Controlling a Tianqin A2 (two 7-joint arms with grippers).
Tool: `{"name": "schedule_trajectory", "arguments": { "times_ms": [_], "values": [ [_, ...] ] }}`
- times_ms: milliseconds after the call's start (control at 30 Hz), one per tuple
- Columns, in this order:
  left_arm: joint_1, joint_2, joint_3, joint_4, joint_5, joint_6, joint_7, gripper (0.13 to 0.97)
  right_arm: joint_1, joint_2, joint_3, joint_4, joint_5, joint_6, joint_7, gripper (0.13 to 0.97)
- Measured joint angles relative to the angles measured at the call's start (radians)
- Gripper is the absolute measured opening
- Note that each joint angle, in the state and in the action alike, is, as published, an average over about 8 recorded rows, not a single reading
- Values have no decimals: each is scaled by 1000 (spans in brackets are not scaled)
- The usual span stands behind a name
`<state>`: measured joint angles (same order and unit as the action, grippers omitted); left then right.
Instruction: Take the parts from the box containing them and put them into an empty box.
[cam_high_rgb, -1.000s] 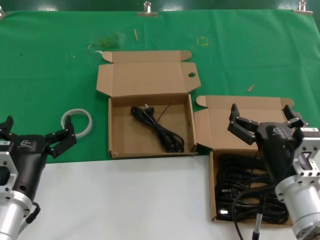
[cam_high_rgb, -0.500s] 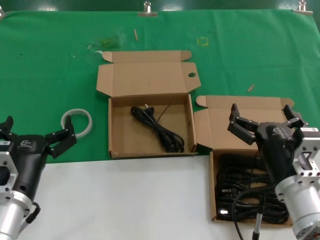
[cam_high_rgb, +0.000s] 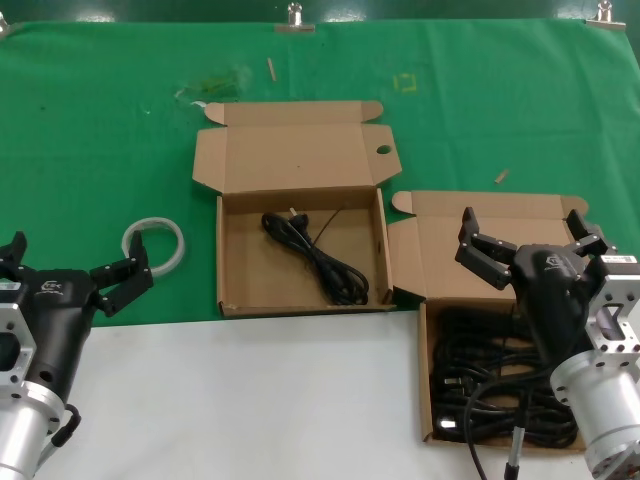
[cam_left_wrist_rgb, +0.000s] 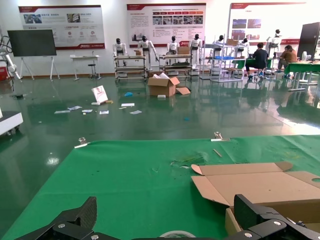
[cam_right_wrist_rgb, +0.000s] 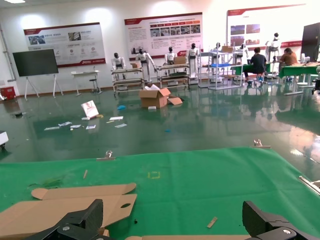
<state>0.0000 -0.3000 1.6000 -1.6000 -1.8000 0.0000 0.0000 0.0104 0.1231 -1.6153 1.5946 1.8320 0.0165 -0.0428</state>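
Observation:
Two open brown cardboard boxes lie on the table in the head view. The right box (cam_high_rgb: 428, 400) holds a heap of several black power cords (cam_high_rgb: 495, 385). The middle box (cam_high_rgb: 230, 255) holds one black cord (cam_high_rgb: 320, 260). My right gripper (cam_high_rgb: 525, 230) is open and empty, held above the right box's lid. My left gripper (cam_high_rgb: 70, 262) is open and empty at the front left, near a white ring (cam_high_rgb: 155, 240). In the left wrist view the middle box's lid (cam_left_wrist_rgb: 260, 185) shows beyond my open fingers (cam_left_wrist_rgb: 255, 212). In the right wrist view that lid (cam_right_wrist_rgb: 65, 207) shows too.
The green cloth (cam_high_rgb: 100, 130) covers the back of the table; a bare white strip (cam_high_rgb: 250, 400) runs along the front. Small scraps lie on the cloth, one stick (cam_high_rgb: 501, 176) behind the right box. Metal clips (cam_high_rgb: 294, 18) hold the cloth's far edge.

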Motion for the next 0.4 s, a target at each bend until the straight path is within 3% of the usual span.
{"name": "schedule_trajectory", "arguments": {
  "times_ms": [400],
  "values": [
    [0, 0, 0, 0, 0, 0, 0, 965, 0, 0, 0, 0, 0, 0, 0, 966]
  ]
}}
